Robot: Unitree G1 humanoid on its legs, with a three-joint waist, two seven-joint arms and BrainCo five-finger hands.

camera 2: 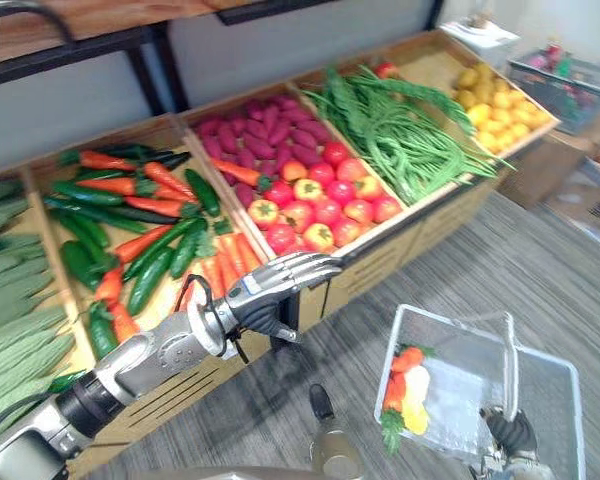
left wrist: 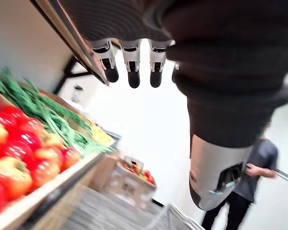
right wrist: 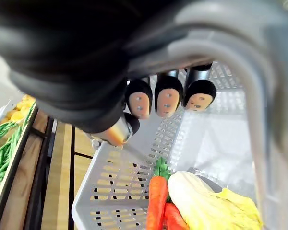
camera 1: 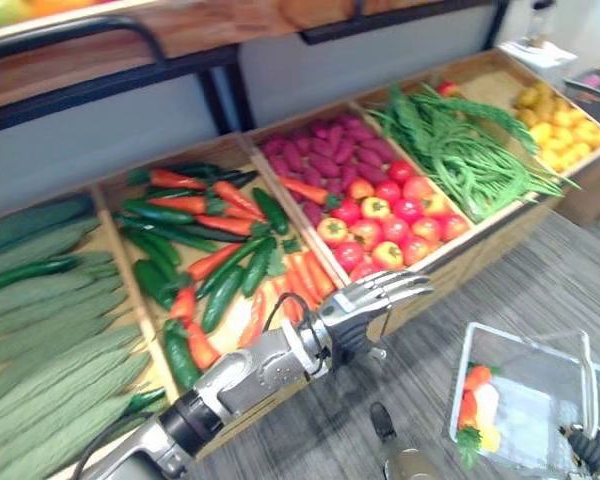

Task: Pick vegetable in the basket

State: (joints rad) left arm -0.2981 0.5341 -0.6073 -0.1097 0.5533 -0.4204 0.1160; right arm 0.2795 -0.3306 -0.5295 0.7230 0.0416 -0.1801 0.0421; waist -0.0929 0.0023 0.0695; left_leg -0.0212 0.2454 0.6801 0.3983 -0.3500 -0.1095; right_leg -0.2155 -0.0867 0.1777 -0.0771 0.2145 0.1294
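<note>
**Basket partly filled, bins stocked**

The wooden bins point(camera 1: 480, 252) hold, from the robot's left to its right, long green gourds point(camera 1: 50, 330), green cucumbers mixed with carrots point(camera 1: 210, 250), purple roots point(camera 1: 325, 155) behind red and yellow fruits point(camera 1: 390, 215), green beans point(camera 1: 460, 150), and yellow produce point(camera 1: 560, 125). The pale slatted basket point(camera 2: 470, 390) at lower right contains basket carrots point(camera 2: 395, 385) and a pale leafy cabbage point(right wrist: 206, 201), lying together. The right robot hand point(camera 2: 510, 432) has its fingers curled round the basket handle point(right wrist: 278, 134). The left robot hand point(camera 1: 365, 300) hovers over the bins' front edge, fingers stretched straight, gripping nothing.
</note>
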